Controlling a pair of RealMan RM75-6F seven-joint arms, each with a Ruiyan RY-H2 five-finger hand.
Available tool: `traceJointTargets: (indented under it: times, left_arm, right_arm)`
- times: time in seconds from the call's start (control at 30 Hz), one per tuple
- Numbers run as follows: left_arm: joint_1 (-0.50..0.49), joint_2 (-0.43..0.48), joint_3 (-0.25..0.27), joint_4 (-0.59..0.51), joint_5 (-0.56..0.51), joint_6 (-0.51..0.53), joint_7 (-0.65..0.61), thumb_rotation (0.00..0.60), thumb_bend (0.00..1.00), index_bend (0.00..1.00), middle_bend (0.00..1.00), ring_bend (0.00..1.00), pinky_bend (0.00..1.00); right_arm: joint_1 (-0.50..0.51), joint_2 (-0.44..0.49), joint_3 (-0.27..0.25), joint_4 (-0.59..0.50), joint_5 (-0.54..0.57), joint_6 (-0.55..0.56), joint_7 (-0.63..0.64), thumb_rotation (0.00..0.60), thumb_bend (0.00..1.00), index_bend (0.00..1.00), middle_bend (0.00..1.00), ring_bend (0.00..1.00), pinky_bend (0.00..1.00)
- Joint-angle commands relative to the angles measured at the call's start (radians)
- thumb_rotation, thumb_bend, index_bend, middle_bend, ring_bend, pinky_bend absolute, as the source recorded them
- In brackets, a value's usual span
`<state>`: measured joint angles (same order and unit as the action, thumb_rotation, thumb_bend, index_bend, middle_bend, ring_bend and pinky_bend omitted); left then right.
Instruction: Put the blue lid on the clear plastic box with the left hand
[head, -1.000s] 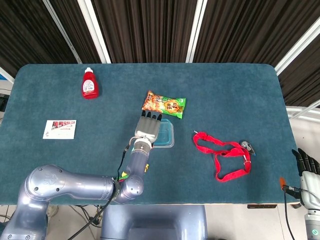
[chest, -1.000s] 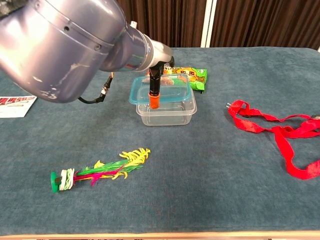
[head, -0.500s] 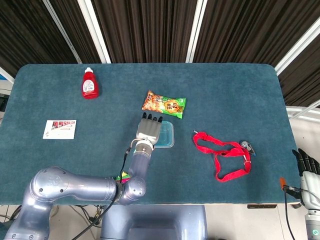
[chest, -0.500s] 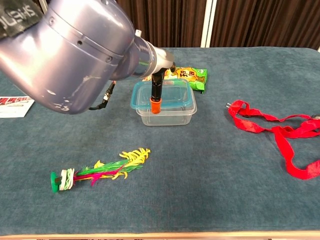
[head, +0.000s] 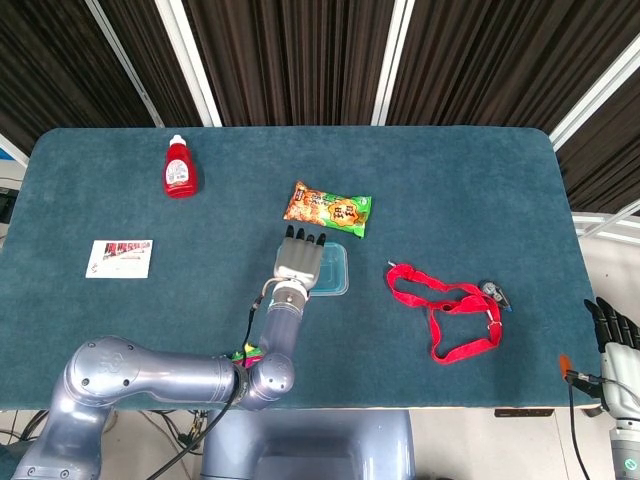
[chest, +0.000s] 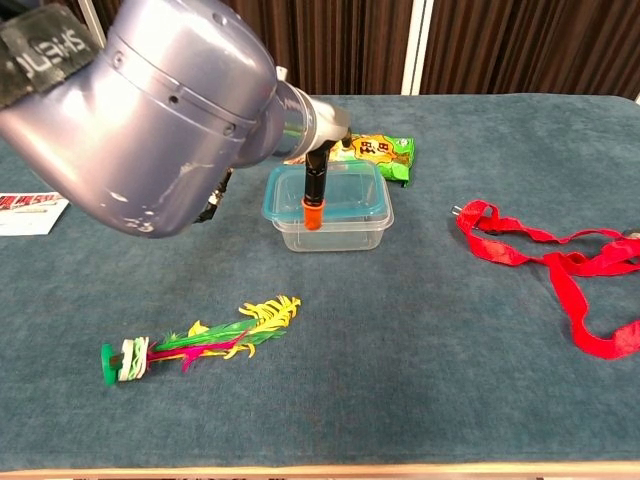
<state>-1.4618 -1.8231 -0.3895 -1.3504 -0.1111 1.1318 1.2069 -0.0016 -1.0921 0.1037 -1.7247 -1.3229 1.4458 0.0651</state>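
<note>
The blue lid lies on top of the clear plastic box near the table's middle, overhanging a little to the left. My left hand lies over the lid's left part with its fingers stretched along it. In the chest view a black thumb with an orange tip crosses the lid's front; the hand still holds the lid. The rest of that hand is hidden behind my own arm. My right hand hangs off the table's right edge, its fingers apart and holding nothing.
A snack bag lies just behind the box. A red strap sprawls to the right. A red bottle and a card are at the left. A feathered shuttlecock lies near the front.
The lid was tilted and raised above the box a second ago; it has come down flat onto the box. My left hand lowered with it. The right hand has not moved.
</note>
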Motion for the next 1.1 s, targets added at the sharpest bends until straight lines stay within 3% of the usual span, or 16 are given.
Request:
traceJointTargets:
  times: [0.03,1.1]
  left_arm:
    - [0.002,-0.006,-0.003,0.006,0.003,-0.001,0.005,0.600,0.19,0.00,0.38,0.04,0.02]
    - [0.026,-0.041,-0.032,0.022,0.049,0.008,0.044,0.600,0.19,0.00,0.38,0.04,0.02]
  right_arm:
    - [0.000,0.000,0.000,0.000,0.000,0.000,0.000,0.600,0.39,0.08,0.04,0.02,0.00]
    - [0.000,0.001,0.000,-0.001,0.001,-0.002,0.001,0.600,0.39,0.08,0.04,0.02,0.00]
